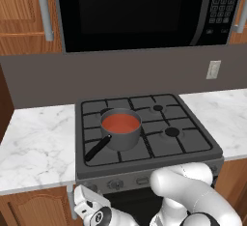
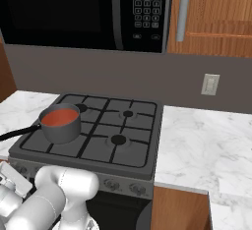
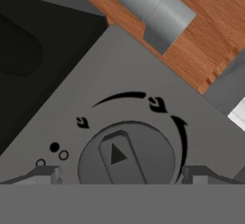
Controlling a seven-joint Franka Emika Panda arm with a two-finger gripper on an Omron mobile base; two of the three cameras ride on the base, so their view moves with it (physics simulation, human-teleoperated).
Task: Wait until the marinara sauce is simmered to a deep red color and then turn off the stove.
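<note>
Jaws at a stove knob
Hand view, lower centre: the gripper (image 3: 119,174) stands wide open astride a knob (image 3: 126,155), holding nothing; orange-red marinara sauce (image 1: 120,122) sits on the stove (image 1: 193,145).

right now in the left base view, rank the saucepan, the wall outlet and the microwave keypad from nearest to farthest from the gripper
The gripper sits low at the stove's front left corner, jaws open.
1. Saucepan: on the front left burner, just above and behind the gripper.
2. Wall outlet: on the back wall, far right.
3. Microwave keypad: top right, higher than the outlet.
</note>
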